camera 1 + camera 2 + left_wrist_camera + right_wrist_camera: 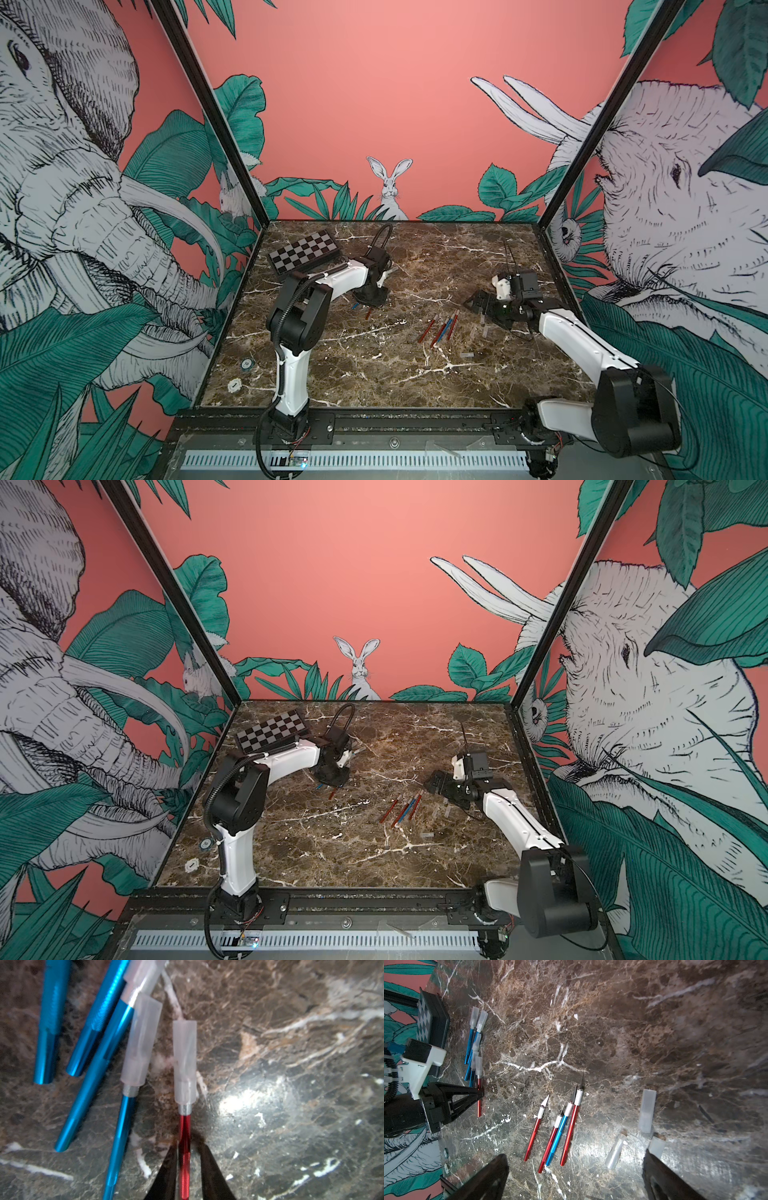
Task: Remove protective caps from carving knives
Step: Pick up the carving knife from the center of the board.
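Left pincer (185, 1145) low on the marble surface (291, 1064), fingers (168, 1172) straddling the handle of a capped red knife (184, 1126) that lies flat. Fingers narrowly apart: one against the handle, a slit of surface showing at the other. Clear cap (185, 1059) sits on the knife's tip. Capped blue knives (122, 1122) just beside it in a loose cluster, near the checkered board (305, 251). Right pincer (575, 1155) spread wide, holding nothing, above four bare-bladed carving knives (560, 1132), three red and one blue, side by side mid-surface. Three loose protective caps (646, 1111) lie near them on the right arm's side; a fourth (467, 355) lies closer to the front edge
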